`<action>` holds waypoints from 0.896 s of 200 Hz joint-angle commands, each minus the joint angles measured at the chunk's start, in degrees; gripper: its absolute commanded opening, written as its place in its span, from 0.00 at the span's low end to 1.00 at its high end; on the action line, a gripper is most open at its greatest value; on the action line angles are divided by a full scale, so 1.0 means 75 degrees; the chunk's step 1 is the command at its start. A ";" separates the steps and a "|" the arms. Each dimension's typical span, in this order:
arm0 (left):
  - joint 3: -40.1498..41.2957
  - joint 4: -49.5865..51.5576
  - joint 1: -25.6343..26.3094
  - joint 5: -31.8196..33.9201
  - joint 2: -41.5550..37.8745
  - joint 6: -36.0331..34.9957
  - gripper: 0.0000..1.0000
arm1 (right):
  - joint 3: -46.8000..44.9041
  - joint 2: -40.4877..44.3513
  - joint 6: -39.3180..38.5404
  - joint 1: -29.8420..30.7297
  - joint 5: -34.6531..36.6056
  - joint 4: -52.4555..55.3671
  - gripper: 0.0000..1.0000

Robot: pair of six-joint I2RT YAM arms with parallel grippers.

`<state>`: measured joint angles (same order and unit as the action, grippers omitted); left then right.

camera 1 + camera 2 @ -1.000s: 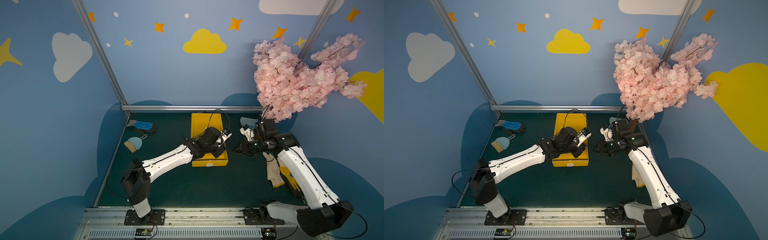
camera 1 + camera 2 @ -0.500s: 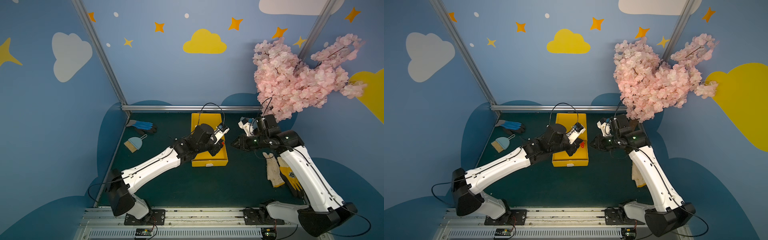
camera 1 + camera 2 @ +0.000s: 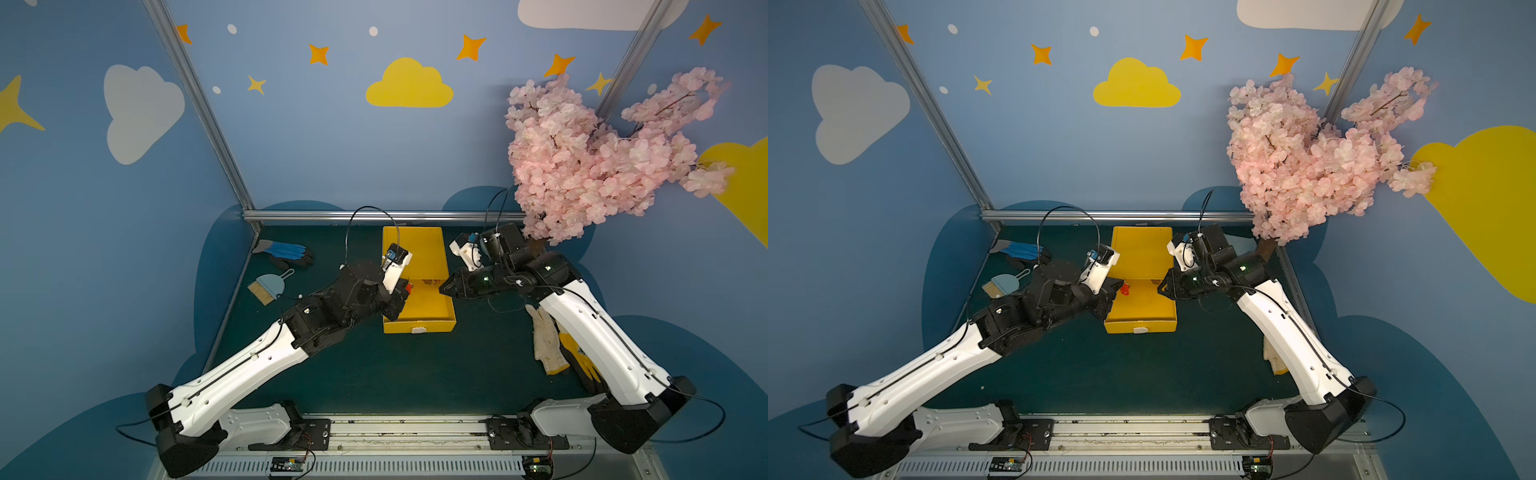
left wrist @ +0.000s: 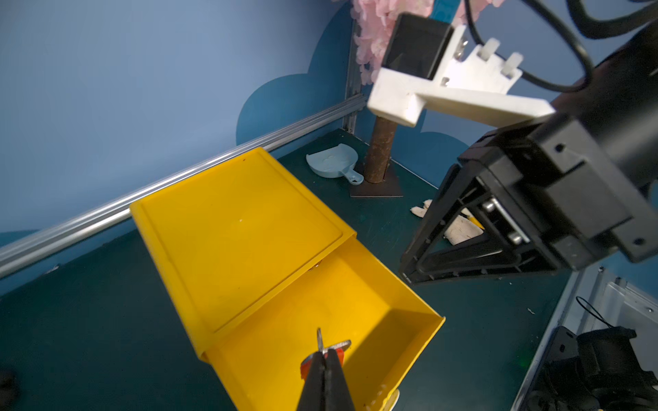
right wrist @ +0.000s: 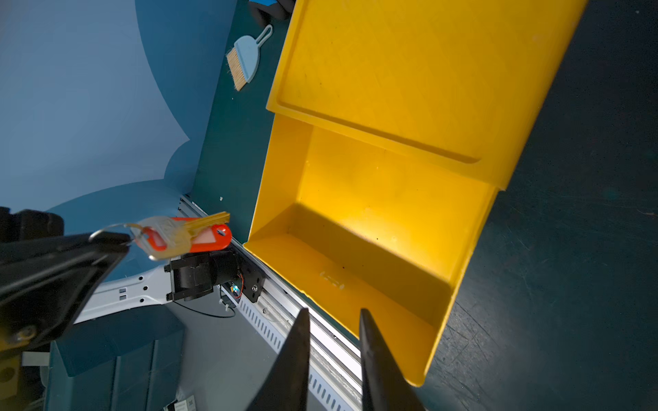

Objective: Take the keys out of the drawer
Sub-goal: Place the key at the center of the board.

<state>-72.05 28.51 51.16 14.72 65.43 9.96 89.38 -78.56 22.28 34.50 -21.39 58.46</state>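
The orange-red-tagged keys [image 5: 178, 235] are pinched in the closed left tool [image 4: 324, 357] above the left side of the open yellow drawer [image 3: 417, 326], while the right tool [image 5: 333, 313] is seen part-open and empty.

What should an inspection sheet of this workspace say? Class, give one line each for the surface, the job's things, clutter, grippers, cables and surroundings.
Surface: dark green table mat.
Job's things: yellow drawer stands open; keys with an orange-red tag hang in the air from the left gripper.
Clutter: blue glove, hand brush, dustpan, white glove and yellow glove, all on the mat.
Grippers: left gripper shut on the key ring; right gripper open and empty beside the drawer.
Cables: black cable arches over the left wrist.
Surroundings: blue walls with clouds and stars; pink blossom tree at the right rear.
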 commanded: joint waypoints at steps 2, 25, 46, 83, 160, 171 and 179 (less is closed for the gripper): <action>0.0673 0.0960 -0.0306 0.0903 -0.0656 0.1399 0.03 | 0.0244 -0.0230 -0.0147 0.0310 0.0281 -0.0078 0.26; 0.1697 0.1274 -0.0697 0.1111 -0.1396 0.2511 0.03 | 0.0321 -0.0440 -0.0140 0.0565 0.0329 -0.0181 0.26; 0.2646 0.1401 -0.1142 0.0965 -0.1962 0.3460 0.03 | 0.0376 -0.0629 -0.0113 0.0768 0.0379 -0.0250 0.26; 0.4142 0.1296 -0.1938 0.0167 -0.2532 0.4757 0.03 | 0.0399 -0.0869 -0.0054 0.1054 0.0507 -0.0271 0.27; 0.5568 0.0925 -0.2858 -0.0867 -0.2423 0.5857 0.03 | 0.0456 -0.1161 0.0010 0.1362 0.0576 -0.0122 0.27; 0.5619 0.0923 -0.2904 -0.0928 -0.2378 0.5879 0.03 | 0.0486 -0.1185 0.0006 0.1396 0.0596 -0.0075 0.27; 0.5625 0.0949 -0.2930 -0.0943 -0.2372 0.5880 0.03 | 0.0509 -0.1207 -0.0019 0.1413 0.0612 -0.0040 0.27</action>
<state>-30.46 36.40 29.91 10.22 47.31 52.14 90.98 -86.85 22.13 44.38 -17.76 56.86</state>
